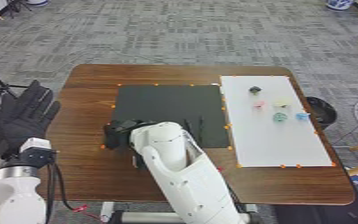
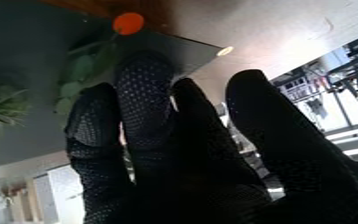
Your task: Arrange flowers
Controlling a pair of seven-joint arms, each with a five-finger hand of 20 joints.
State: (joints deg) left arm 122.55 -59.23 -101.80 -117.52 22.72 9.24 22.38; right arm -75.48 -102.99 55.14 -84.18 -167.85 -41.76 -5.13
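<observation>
Head view: brown wooden table point(image 1: 87, 165), black mat point(image 1: 158, 102) on it, white board point(image 1: 291, 145) just beside the mat on the robot's right. Small orange markers along the edges of both. Flowers on the far half of the board, standing apart from one another: a dark one point(image 1: 255, 90) farthest off, then pink point(image 1: 259, 104) and pale yellow point(image 1: 281, 102) near each other, green point(image 1: 279, 117) and blue point(image 1: 302, 116) nearer the robot. Thin dark stems point(image 1: 201, 127) on the mat, just beside the right arm point(image 1: 184, 175); their tips are too dim to sort out. Right hand point(image 1: 122, 134) low at the near left part of the mat, arm slanting in from the bottom edge. Left hand point(image 1: 23, 112) off the table's left side, palm and fingers raised, fingers straight and spread a little. Black bin point(image 1: 322, 112) beyond the table's right edge. Right wrist view: right hand's fingers long and straight, gaps between them. Leafy green stem point(image 2: 76, 80) beyond the fingers, against the dark mat; whether glove and leaves touch, cannot tell. Spiky green sprig point(image 2: 2, 106) apart from it, also against the mat. Round orange marker point(image 2: 128, 23) at the mat's edge.
</observation>
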